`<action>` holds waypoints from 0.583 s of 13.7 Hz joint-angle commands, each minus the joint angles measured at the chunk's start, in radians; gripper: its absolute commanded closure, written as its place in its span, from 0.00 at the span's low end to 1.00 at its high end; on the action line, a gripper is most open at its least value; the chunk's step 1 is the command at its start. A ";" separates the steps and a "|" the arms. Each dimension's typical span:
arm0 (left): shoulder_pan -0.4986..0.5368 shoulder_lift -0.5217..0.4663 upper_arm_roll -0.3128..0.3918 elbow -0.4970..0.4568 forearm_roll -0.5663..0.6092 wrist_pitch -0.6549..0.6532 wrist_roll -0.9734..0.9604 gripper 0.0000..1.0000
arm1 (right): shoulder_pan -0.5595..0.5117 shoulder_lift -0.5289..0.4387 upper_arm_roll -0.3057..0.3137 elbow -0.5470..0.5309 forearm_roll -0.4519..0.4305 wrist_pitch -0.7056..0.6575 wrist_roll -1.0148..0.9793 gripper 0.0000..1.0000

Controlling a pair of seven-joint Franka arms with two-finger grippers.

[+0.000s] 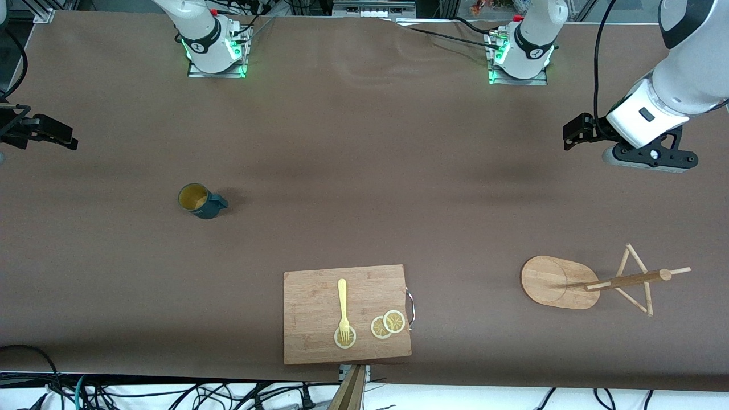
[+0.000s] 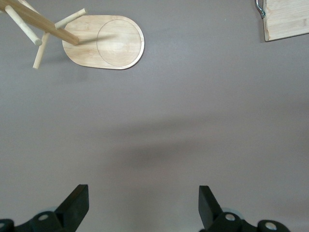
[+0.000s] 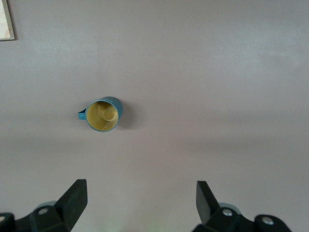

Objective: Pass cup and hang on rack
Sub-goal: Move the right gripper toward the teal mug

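So the front view is giving the whole layout: one cup [image 1: 200, 200] sitting upright on the brown bench [image 1: 364, 142] toward the right arm's end, well apart from everything else. It's a small dark teal mug with a yellowish inside and a loop handle pointing toward the left arm's end. One rack [image 1: 592, 282] is standing toward the left arm's end, light bamboo with an oval flat base, a round post and thin pegs sticking out at angles.

Between them, nearer the front camera, one rectangular bamboo board [image 1: 319, 336] is lying flat with a small metal handle on its edge. On it: one pale yellow fork [image 1: 343, 307] and three lemon slices [image 1: 387, 324], the fork's tines resting on one slice, the other two overlapping.

The wrist views are showing what the front one isn't: both pincers are spread wide with nothing between the fingers. The right pincer [image 3: 140, 203] is hanging over bare bench at the right arm's end, with the cup in its camera view, looking straight down into the round yellowish inside. The left pincer [image 2: 144, 205] is hovering over bare bench at the left arm's end, with the rack's base and one corner of the board in its view.
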 commanded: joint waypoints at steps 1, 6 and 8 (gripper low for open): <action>-0.003 0.012 -0.003 0.035 -0.010 -0.024 0.002 0.00 | -0.011 0.012 0.004 0.030 0.014 -0.019 -0.009 0.00; -0.003 0.013 -0.001 0.035 -0.014 -0.022 0.001 0.00 | -0.011 0.012 0.006 0.030 0.014 -0.019 -0.009 0.00; -0.003 0.013 -0.004 0.036 -0.010 -0.024 0.002 0.00 | -0.012 0.013 0.006 0.030 0.012 -0.013 -0.009 0.00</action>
